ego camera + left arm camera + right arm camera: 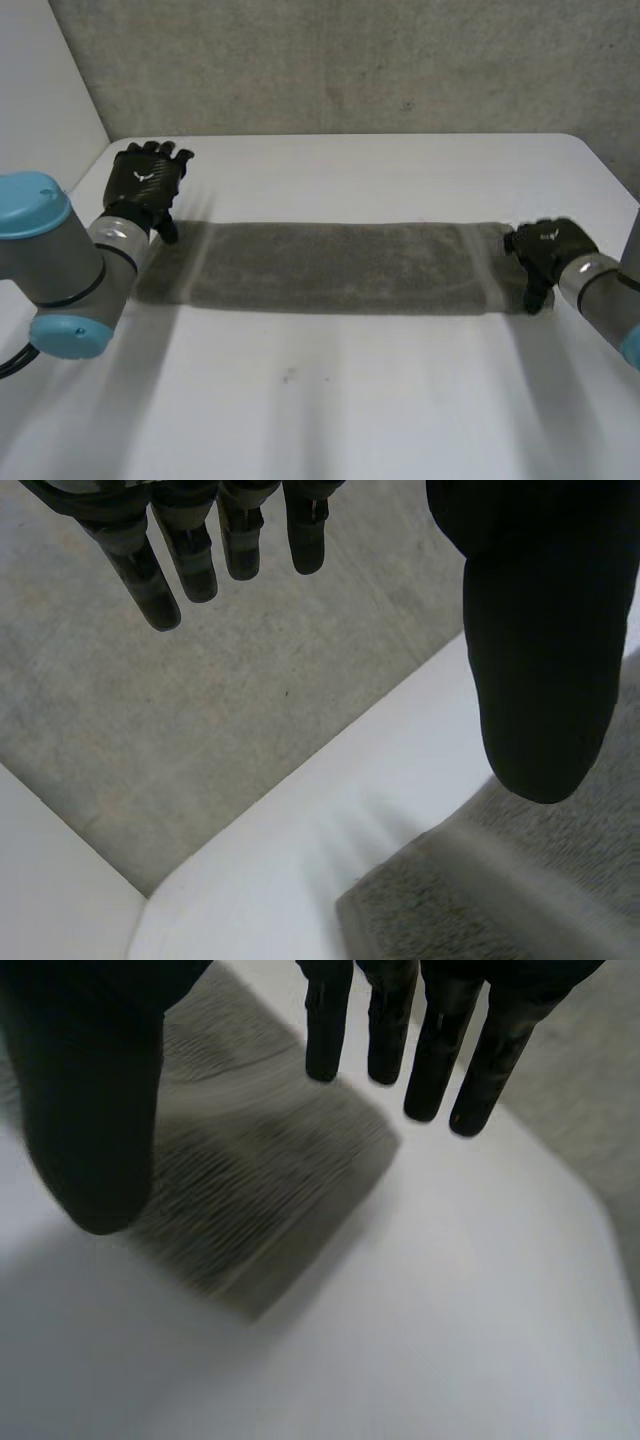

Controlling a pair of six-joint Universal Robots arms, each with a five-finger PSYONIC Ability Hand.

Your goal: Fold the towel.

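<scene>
A grey towel [330, 268] lies flat as a long strip on the white table [330, 400], before a grey wall [350, 60]. The left hand [147, 180] and right hand [545, 250] sit at the towel's opposite ends, fingers straight, holding nothing.

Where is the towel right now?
In the head view, the towel lies flat across the middle of the table, stretched between the left hand and the right hand.

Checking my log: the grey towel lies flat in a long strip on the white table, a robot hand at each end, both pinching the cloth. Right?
Not pinching: the wrist views show the left robot hand and right robot hand open, fingers straight, gripping nothing. The towel does lie flat on the table, one hand at each end.
</scene>
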